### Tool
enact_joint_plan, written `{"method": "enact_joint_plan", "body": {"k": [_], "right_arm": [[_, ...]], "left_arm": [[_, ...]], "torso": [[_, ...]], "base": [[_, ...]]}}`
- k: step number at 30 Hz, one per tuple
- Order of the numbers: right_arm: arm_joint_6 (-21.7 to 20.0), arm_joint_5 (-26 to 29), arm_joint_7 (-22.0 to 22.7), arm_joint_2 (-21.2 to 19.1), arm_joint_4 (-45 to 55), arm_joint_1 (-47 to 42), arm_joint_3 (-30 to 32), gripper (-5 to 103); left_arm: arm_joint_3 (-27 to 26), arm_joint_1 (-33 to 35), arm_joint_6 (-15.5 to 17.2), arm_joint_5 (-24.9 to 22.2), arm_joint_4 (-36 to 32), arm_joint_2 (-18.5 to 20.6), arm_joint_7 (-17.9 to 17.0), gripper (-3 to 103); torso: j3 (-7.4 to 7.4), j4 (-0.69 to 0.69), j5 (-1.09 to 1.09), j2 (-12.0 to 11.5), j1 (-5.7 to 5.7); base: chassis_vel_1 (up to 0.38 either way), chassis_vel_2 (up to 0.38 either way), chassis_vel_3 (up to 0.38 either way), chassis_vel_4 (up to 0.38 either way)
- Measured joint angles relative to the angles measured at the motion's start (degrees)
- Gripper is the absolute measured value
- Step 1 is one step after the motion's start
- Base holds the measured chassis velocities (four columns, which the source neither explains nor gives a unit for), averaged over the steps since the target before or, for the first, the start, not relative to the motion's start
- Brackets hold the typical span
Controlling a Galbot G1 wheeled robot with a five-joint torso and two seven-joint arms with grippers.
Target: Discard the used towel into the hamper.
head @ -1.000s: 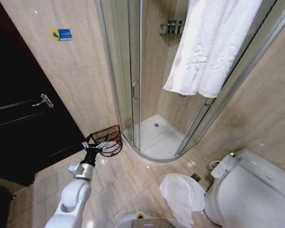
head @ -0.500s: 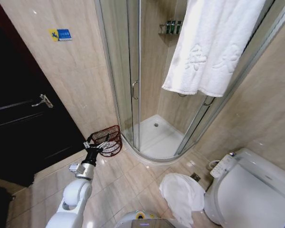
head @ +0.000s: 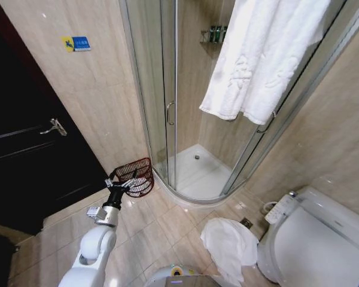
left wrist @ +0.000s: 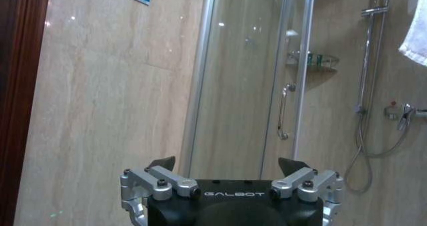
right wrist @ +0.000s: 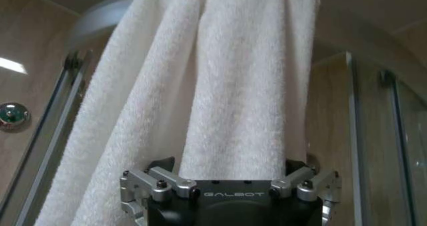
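a beige-tiled bathroom floor (head: 161, 230) is seen beside a glass shower stall (head: 185, 119). the left gripper (head: 121, 183) is held low with spread, empty fingers, the hamper (head: 137, 175) just beyond it. the white towel (right wrist: 220, 95) is just in front of the open fingers of the right gripper (right wrist: 230, 166) and hangs up high.

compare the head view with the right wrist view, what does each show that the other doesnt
Head view alone: the hamper on the floor by the shower door, the left tool open beside it, a door, a toilet, and a second white cloth on the floor. Right wrist view alone: the right tool open at folds of the towel. Both share the hanging white towel and the shower frame.
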Motion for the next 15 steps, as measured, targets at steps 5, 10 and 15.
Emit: {"method": "enact_joint_plan", "body": {"k": [5,10,15], "right_arm": [[0.8,2.4,-0.1,0.0,-0.1,-0.4,0.3,94],[1.1,2.9,-0.1,-0.2,0.1,-0.7,0.2,73],[1.2,2.9,0.0,-0.3,0.0,-0.6,-0.2,56]], "left_arm": [[-0.2,0.4,0.0,0.1,-0.4,-0.1,0.0,100],[-0.4,0.5,0.2,0.2,-1.0,-0.1,0.0,100],[-0.3,0.5,0.4,0.3,-1.3,-0.2,0.0,100]], "torso": [[0.0,0.0,0.0,0.0,0.0],[0.0,0.0,0.0,0.0,0.0],[0.0,0.0,0.0,0.0,0.0]], "base": [[0.0,0.0,0.0,0.0],[0.0,0.0,0.0,0.0],[0.0,0.0,0.0,0.0]]}}
